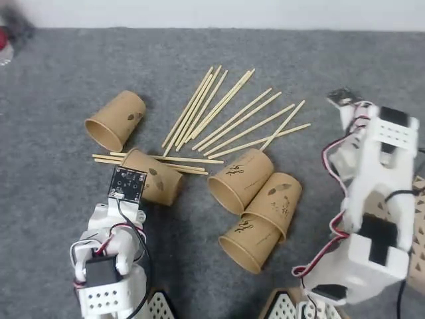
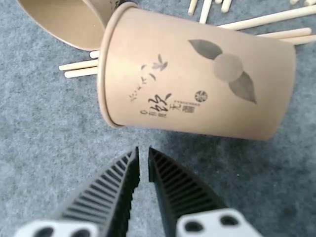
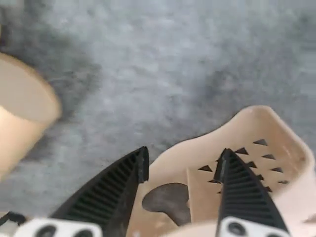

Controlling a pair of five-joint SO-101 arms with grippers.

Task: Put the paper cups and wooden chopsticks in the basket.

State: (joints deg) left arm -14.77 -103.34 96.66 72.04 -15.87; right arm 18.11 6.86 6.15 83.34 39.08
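Several paper cups lie on their sides on the grey carpet: one at the back left [image 1: 116, 119], one by the left arm [image 1: 153, 176] and three clustered in the middle [image 1: 255, 209]. Wooden chopsticks [image 1: 226, 113] fan out behind them, and a few run under the near left cup. My left gripper [image 2: 143, 150] is shut on nothing, just short of that cup's side [image 2: 197, 74]. My right gripper [image 3: 183, 158] is open above the tan basket's rim [image 3: 266, 123], with a cup [image 3: 19, 113] off to one side.
The basket [image 1: 418, 219] sits at the table's right edge, mostly hidden under the right arm [image 1: 375, 199]. Perforated white pieces [image 1: 159, 307] lie at the front edge between the arms. Bare carpet stretches along the far side and the left.
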